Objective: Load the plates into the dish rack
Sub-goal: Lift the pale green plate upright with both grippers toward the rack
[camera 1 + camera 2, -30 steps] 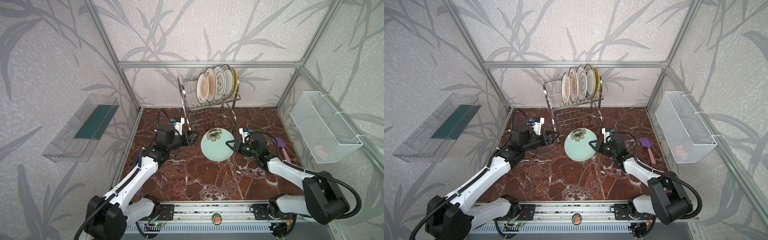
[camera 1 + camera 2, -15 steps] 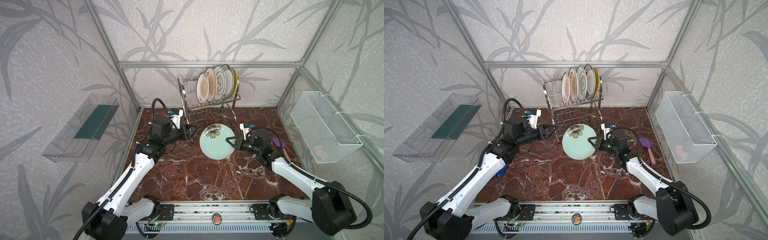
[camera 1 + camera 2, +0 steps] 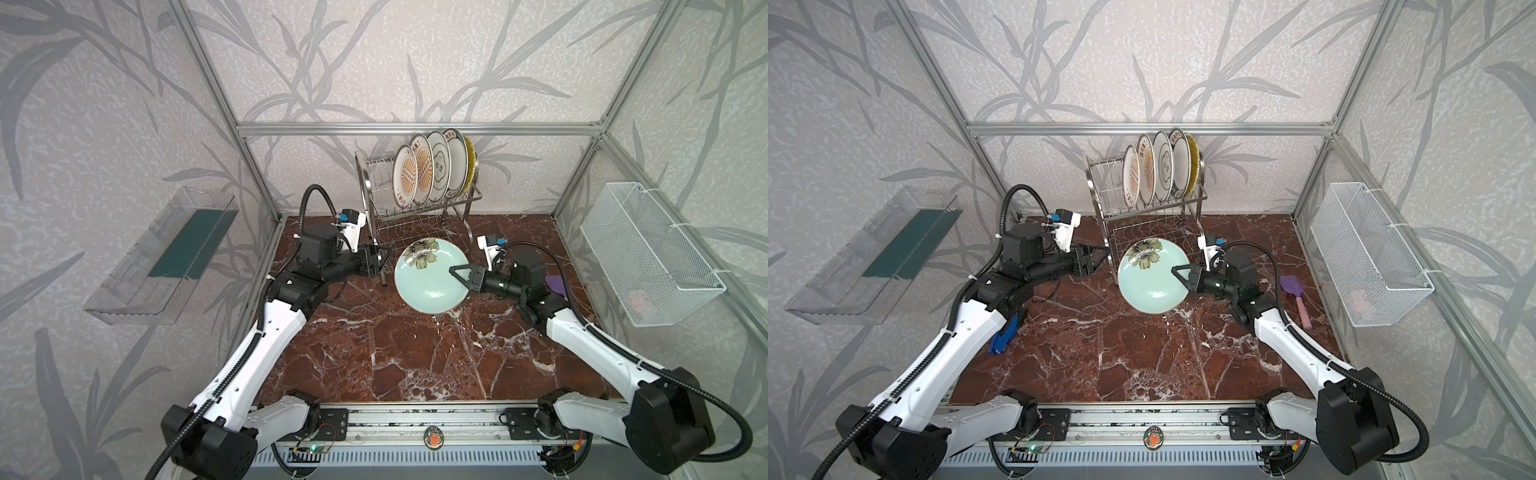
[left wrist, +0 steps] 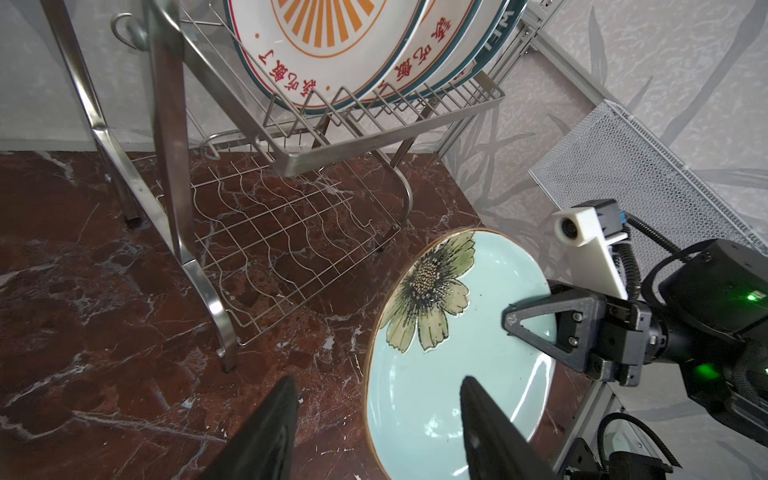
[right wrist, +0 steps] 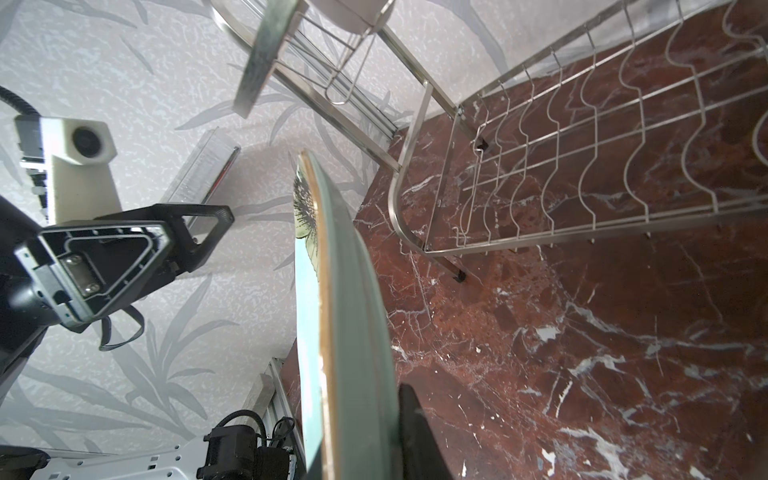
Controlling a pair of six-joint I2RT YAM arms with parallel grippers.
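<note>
Seen from above, two black-and-white robot arms meet over a red-brown marble tabletop (image 3: 395,357). The right gripper (image 3: 459,276) is clamped on the right rim of a pale celadon plate (image 3: 428,291) painted with a flower, with one finger lying across the plate's face. The plate hangs clear of the marble. It is tilted so its face turns up and toward the left arm, with the flower edge nearest the dish rack (image 3: 376,183). It sits just in front of the rack's lower tier.

The left gripper (image 3: 384,266) hovers just beside the plate's left rim with its jaws parted, holding nothing (the right wrist view shows wall between it and the plate).

Against the back wall, the steel rack's top tier holds five plates on edge, grouped toward its right end. From left to right they are a sunburst plate (image 3: 405,176), a second sunburst plate (image 3: 422,166), an outline-motif plate (image 3: 439,166), a green-rimmed plate (image 3: 456,160) and a yellow ribbed plate (image 3: 471,166).

A purple spatula (image 3: 1293,293) lies on the marble to the right of the right arm's wrist.
</note>
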